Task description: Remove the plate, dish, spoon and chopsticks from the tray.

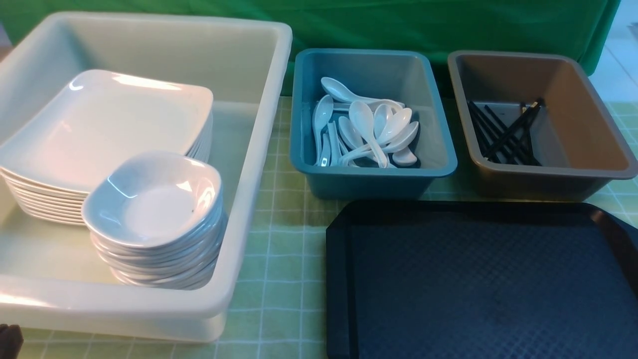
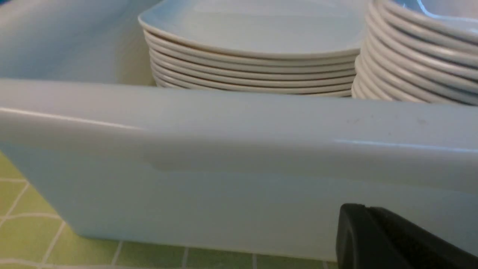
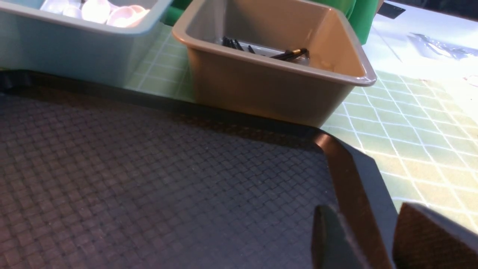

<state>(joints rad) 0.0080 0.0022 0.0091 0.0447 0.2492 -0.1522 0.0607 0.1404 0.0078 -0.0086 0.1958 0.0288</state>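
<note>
Jaws on the right arm stand slightly parted with nothing between them: in the right wrist view the right gripper hovers well above the table, short of a clipped corner of the tray, one dark finger over the textured floor, the other outside it. Of the left gripper only one black finger shows, low beside the outer wall of the white tub, but those jaws are shut and hold nothing.

From the front, the black tray sits on the near right of the surface, its diamond-textured floor carrying nothing. A green checked cloth covers the surface. The big white tub fills the left side. Inside it a stack of square plates rises toward the back, with the top plate tilted a little, and a stack of small deep dishes stands just in front, touching the plates.

Behind the tray, the teal bin holds a loose heap of white spoons. To its right, the brown bin holds black chopsticks lying crossed on its floor. The two bins stand close together, just beyond the tray's far rim. A green backdrop hangs behind everything.
</note>
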